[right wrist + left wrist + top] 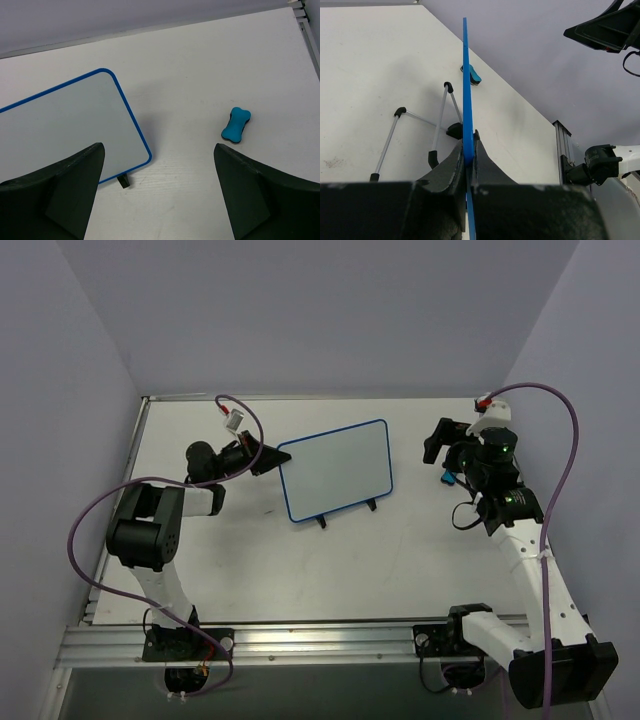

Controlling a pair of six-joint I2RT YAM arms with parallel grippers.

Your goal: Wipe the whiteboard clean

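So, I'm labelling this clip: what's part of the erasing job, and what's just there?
Job: whiteboard, clamped at its edge by the left gripper; blue eraser; right gripper, open.
Just there: purple cables; metal rail.

Robot lab test cell, tabletop manipulation rig.
A plain white table [400, 560] sat boxed in by bare lavender walls [330, 310] on three sides. An aluminium rail [330, 640] ran along its near edge, with the left arm [150, 530] and right arm [540, 570] bolted to it. Purple cables [574, 455] looped loose off both arms. Props were a small whiteboard [337, 470] and a blue eraser [236, 125]. The wrist views showed the same white surface and flat backdrop.
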